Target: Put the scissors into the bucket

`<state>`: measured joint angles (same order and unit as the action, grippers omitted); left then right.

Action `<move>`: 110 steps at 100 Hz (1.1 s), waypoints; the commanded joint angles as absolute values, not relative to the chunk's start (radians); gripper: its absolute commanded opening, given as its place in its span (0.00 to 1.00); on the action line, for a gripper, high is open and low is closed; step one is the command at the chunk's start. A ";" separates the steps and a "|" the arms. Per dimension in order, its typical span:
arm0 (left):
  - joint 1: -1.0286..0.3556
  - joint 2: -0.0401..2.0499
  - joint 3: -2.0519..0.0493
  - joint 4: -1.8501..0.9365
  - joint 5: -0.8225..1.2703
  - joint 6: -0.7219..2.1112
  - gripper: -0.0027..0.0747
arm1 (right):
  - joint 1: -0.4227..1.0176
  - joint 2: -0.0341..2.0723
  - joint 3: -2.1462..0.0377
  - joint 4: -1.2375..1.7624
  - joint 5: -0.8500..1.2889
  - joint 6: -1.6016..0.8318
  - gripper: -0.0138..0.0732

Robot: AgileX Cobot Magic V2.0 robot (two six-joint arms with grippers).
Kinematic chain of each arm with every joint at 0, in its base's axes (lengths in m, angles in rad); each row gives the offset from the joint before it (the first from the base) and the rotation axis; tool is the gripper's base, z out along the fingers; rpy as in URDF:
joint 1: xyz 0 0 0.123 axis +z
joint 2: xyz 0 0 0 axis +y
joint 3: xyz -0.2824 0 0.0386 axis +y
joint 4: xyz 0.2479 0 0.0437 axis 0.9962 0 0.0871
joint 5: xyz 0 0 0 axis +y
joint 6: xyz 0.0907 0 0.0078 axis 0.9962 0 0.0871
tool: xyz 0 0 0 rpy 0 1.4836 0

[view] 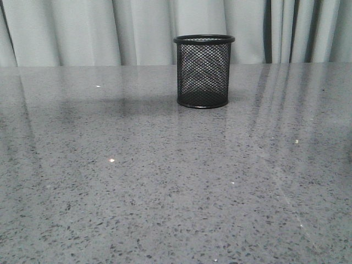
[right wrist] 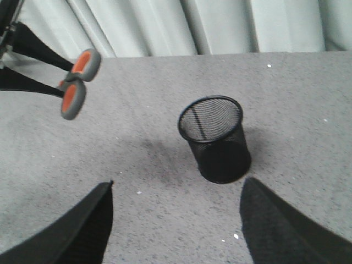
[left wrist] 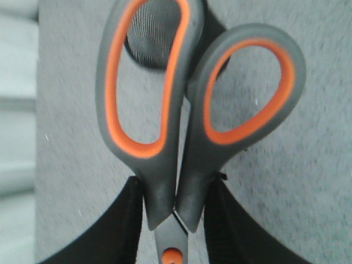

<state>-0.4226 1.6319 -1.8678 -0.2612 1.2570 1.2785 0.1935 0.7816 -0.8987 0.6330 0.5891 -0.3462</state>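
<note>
The bucket (view: 203, 71), a black wire-mesh cup, stands upright on the grey speckled table at the back centre. It also shows in the right wrist view (right wrist: 215, 138), and its mouth shows behind the scissor loops in the left wrist view (left wrist: 157, 33). My left gripper (left wrist: 175, 190) is shut on the scissors (left wrist: 181, 110) near the pivot, with the orange-lined loops pointing away from the wrist and held in the air. The loops also show in the right wrist view (right wrist: 77, 82), off to the side of the bucket. My right gripper (right wrist: 177, 187) is open and empty above the table, short of the bucket. Neither gripper shows in the front view.
Pale curtains (view: 110, 30) hang behind the table's far edge. The grey speckled table (view: 165, 192) spreads around the bucket.
</note>
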 commanded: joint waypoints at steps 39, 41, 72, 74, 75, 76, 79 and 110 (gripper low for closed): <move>-0.690 1.582 -2.031 -0.187 1.234 1.141 0.03 | 0.196 0.855 -0.993 0.959 0.565 -0.507 0.67; -0.697 1.582 -2.035 -0.185 1.231 1.141 0.03 | 0.196 0.855 -0.993 0.971 0.563 -0.513 0.67; -0.787 1.582 -2.037 -0.183 1.165 1.111 0.03 | 0.196 0.889 -0.993 1.041 0.564 -0.542 0.67; -0.791 1.582 -2.037 -0.183 1.159 1.111 0.03 | 0.196 0.894 -0.993 1.047 0.566 -0.542 0.67; -0.791 1.582 -2.037 -0.183 1.155 1.111 0.03 | 0.196 0.894 -0.993 1.053 0.568 -0.544 0.67; -0.791 1.582 -2.037 -0.183 1.153 1.111 0.03 | 0.196 0.894 -0.993 1.057 0.569 -0.544 0.67; -0.797 1.582 -2.037 -0.183 1.149 1.111 0.03 | 0.196 0.896 -0.993 1.072 0.574 -0.557 0.67; -0.810 1.582 -2.037 -0.183 1.142 1.110 0.03 | 0.196 0.936 -0.993 1.162 0.579 -0.623 0.67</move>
